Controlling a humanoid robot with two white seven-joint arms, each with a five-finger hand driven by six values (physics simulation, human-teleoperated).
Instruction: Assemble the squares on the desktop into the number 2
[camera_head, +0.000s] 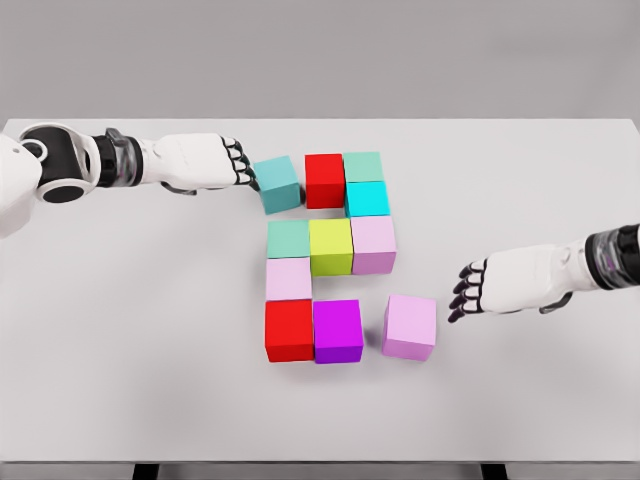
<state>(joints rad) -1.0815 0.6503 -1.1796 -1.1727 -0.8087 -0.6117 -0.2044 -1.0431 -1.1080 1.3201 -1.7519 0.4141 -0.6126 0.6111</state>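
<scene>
Nudging the last two cubes home looked like the step in hand. The left robot hand (215, 160) lay flat on the white table (120, 330), fingers together and holding nothing, fingertips touching the left face of the teal plastic cube (278, 184). That cube sat skewed, turned a little off the grid, with a narrow gap to the red cube (325, 180) on its far side. I judged a good push would press low on the near face and square it up, so it closes flush without shoving the row.

The right robot hand (500, 283) hovered with fingers loosely apart, empty, just short of the pale pink cube (410, 326), which stood apart from the purple cube (338, 331) beyond it.

Being cubes, they showed no long axis; the digit itself ran lengthwise away from the robot.
</scene>
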